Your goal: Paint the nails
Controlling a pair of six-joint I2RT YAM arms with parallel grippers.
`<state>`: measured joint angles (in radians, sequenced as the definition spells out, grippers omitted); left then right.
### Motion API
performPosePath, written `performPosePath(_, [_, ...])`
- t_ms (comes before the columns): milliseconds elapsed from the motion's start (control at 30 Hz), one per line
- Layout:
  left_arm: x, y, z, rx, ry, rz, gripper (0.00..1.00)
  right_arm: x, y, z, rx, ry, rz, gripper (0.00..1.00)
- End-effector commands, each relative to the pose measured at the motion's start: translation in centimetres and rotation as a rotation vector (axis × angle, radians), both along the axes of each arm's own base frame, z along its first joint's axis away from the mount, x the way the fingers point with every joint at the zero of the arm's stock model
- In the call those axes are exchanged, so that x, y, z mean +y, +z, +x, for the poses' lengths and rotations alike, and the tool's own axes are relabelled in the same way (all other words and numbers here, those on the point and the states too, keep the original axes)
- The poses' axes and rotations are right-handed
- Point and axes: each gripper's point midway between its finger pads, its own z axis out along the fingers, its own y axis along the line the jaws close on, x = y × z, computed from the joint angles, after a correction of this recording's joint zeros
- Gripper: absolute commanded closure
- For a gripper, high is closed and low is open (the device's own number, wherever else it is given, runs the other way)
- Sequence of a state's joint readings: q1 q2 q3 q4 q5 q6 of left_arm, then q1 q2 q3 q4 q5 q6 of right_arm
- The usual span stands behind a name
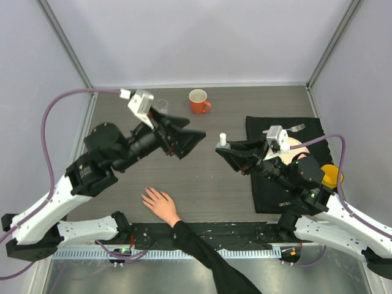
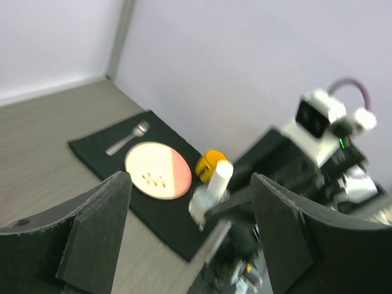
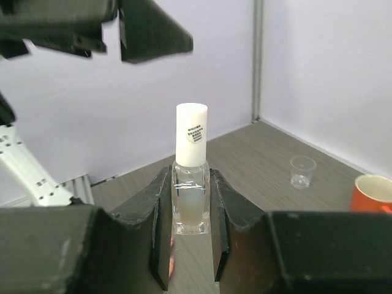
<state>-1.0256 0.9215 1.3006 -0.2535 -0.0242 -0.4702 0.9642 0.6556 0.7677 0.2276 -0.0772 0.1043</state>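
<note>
Right gripper (image 3: 191, 211) is clamping the nail polish bottle (image 3: 191, 168), while the empty, wide-open left gripper (image 1: 195, 142), if closing off-centre, is risking tipping it.

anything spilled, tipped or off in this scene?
Nothing stands out. The small clear white-capped bottle sits upright, cap on, in the right gripper. The orange ceramic mug and small clear cup stand upright, and no spill shows on the grey wood-look table. The bare human hand lies flat, fingers spread.
</note>
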Motion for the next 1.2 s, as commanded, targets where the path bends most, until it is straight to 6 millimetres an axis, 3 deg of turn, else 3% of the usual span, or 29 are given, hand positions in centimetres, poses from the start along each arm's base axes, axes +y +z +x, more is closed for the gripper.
performPosePath(0, [-0.1, 0.0, 3.8, 0.107, 0.188, 0.099, 0.23, -1.8, 2.7, 2.7, -0.008, -0.176, 0.053, 0.99])
performPosePath(133, [-1.5, 1.4, 4.5, 0.06, 0.187, 0.088, 0.29, -2.0, 2.6, 3.9, -0.011, -0.237, 0.046, 0.99])
performPosePath(267, [-2.4, 1.1, 4.8, 0.022, 0.209, 0.11, 0.32, -2.0, 2.7, 4.5, -0.014, -0.267, 0.04, 0.99])
performPosePath(500, [-4.5, 0.1, 4.1, -0.008, 0.178, 0.114, 0.28, -1.9, 2.5, 4.7, -0.007, -0.277, 0.039, 0.99])
performPosePath(833, [-6.9, -1.5, 5.0, -0.006, 0.182, 0.165, 0.44, -1.9, 2.9, 4.3, -0.01, -0.256, 0.05, 0.99])
performPosePath(1067, [-7.4, -2.3, 4.7, -0.001, 0.162, 0.175, 0.52, -1.9, 3.1, 3.9, -0.005, -0.235, 0.062, 0.99])
performPosePath(1167, [-7.7, -2.4, 4.0, -0.007, 0.118, 0.167, 0.64, -1.9, 3.6, 3.3, -0.01, -0.205, 0.08, 0.99])
